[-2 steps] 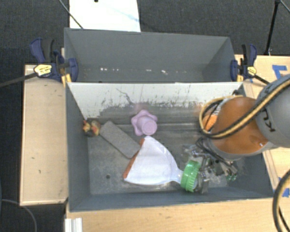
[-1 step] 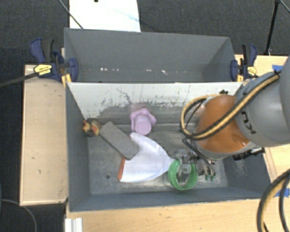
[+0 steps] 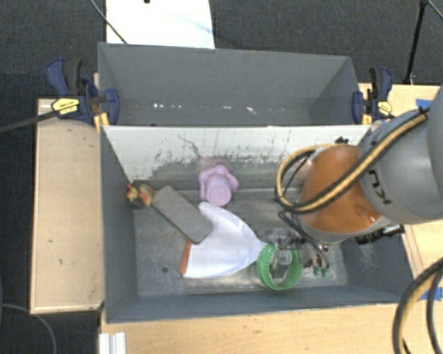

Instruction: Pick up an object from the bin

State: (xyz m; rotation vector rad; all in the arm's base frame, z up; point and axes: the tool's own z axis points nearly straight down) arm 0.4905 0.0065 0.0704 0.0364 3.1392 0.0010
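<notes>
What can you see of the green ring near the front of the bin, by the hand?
The green ring is a glossy, plastic-looking hoop with an open centre. It lies roughly flat on the floor of the bin, near the front wall and right of middle. Its left side meets the edge of the white sheet-like thing. The hand sits low over its upper right part and hides that arc; whether it touches the ring is unclear.

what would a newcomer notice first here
The arm's orange wrist cover at the right of the bin, hanging over a green ring near the front wall. Next, the white cloth mid-bin, with a lilac cup behind it.
</notes>
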